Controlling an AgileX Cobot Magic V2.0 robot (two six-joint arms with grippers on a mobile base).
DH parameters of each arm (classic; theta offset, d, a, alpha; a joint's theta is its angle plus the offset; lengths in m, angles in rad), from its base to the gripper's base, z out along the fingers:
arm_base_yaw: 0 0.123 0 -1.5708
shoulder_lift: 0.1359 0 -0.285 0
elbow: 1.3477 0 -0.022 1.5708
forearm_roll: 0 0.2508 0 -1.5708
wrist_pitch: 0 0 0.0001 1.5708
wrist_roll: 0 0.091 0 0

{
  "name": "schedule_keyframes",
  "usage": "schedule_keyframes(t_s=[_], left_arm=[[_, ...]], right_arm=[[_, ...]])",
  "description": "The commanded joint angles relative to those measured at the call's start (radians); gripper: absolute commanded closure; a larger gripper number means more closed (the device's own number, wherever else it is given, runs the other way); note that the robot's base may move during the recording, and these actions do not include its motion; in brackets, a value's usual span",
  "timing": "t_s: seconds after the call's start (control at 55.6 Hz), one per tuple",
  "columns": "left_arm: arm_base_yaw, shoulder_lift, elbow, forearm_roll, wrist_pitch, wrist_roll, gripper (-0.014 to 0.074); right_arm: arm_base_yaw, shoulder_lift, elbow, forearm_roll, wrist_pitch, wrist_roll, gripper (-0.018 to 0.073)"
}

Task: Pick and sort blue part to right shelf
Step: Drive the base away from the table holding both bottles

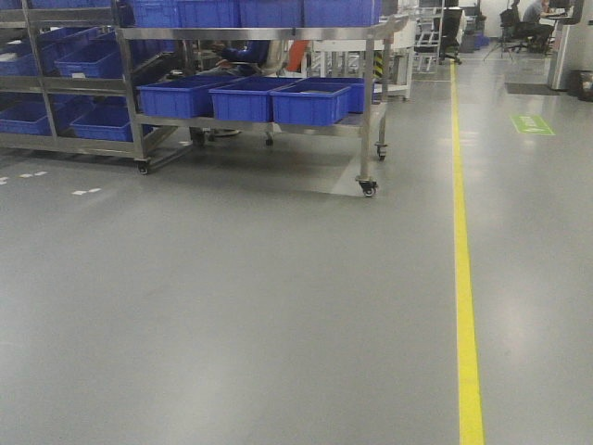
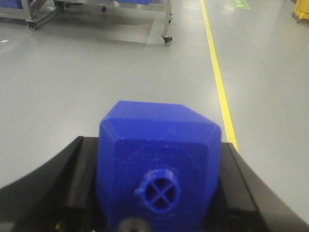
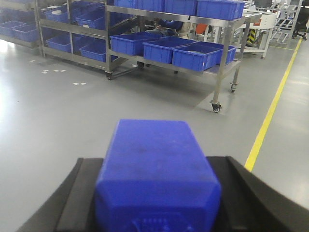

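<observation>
In the left wrist view a blue part (image 2: 157,128), a block with bevelled corners and a round cross-shaped socket on its near face, sits between the black fingers (image 2: 72,169) of my left gripper (image 2: 155,154), which is shut on it. My right gripper (image 3: 157,166) is shut on a second blue part (image 3: 154,150), a block with bevelled corners like the first. Both are held above bare grey floor. A grey rack with sloped tiers of blue bins (image 1: 65,102) stands far left ahead; I cannot tell whether it is the right shelf. Neither gripper shows in the front view.
A wheeled steel cart (image 1: 369,111) with blue bins (image 1: 310,102) on two levels stands ahead, a few metres off. A yellow floor line (image 1: 463,278) runs forward on the right. Chairs and desks are in the far background. Open grey floor lies between me and the racks.
</observation>
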Motion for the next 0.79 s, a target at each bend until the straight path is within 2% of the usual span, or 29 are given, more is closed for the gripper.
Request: schedule_keyframes(t_s=[0.0,0.773], left_arm=[[0.003,0.017,-0.033,-0.012,-0.090,-0.008,0.0326],[0.003,0.017,-0.033,-0.012,-0.090,-0.008,0.0326]], right_arm=[[-0.001,0.020,-0.028,-0.030,-0.087,-0.008,0.0437],[-0.001,0.020,-0.028,-0.030,-0.082,-0.008,0.0437]])
